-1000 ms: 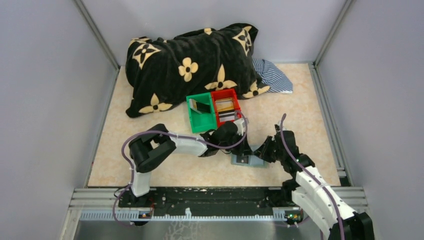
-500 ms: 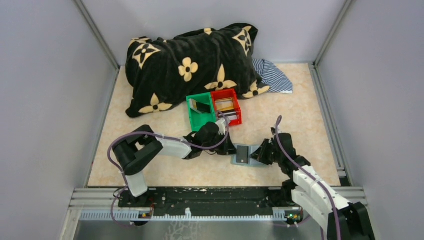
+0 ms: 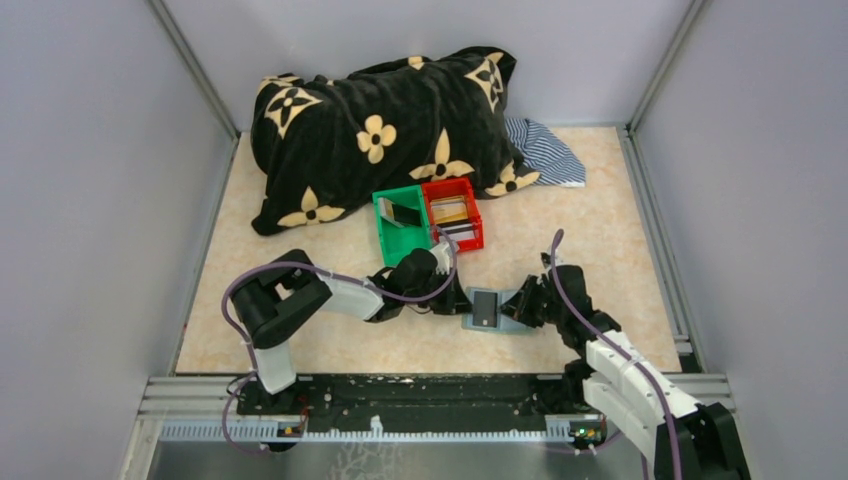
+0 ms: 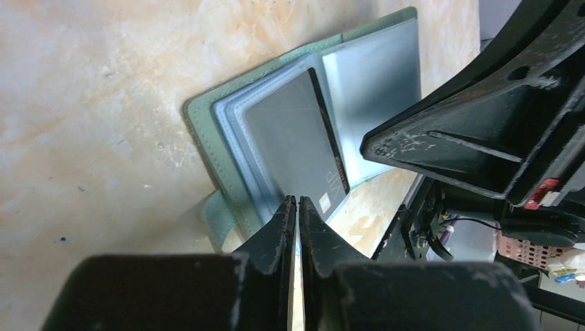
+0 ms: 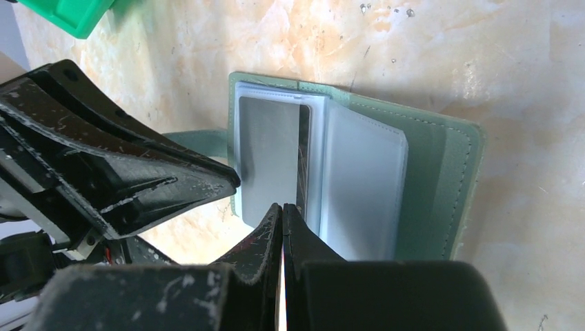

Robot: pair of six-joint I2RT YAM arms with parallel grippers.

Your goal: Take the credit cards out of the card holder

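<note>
The card holder lies open and flat on the surface, close to the near edge and a little right of the middle. The left tool is at its left side and the right tool at its right. Each tool has its fingers pressed together with no gap showing. Nothing can be seen pinched in either pair, though a sleeve edge is thin enough to hide there.

1 dark grey credit card sits in a clear sleeve on the left panel. The tip of the left tool touches that panel's outer edge, and the tips of the right tool hang by the card's right long edge. I cannot tell which side of the sleeve is open.

The card is likely light, stiff and slick, and it lies flush against the plastic, so there is little for a finger to get under. The sleeves look soft and floppy and would probably lift with the card. The holder itself is light enough to skid on the smooth surface. A sound grip would pinch the card's 2 flat faces at whichever short edge stands proud of the sleeve, near a corner. The pull should follow the line of the pocket while the other tool presses down on the green cover.
</note>
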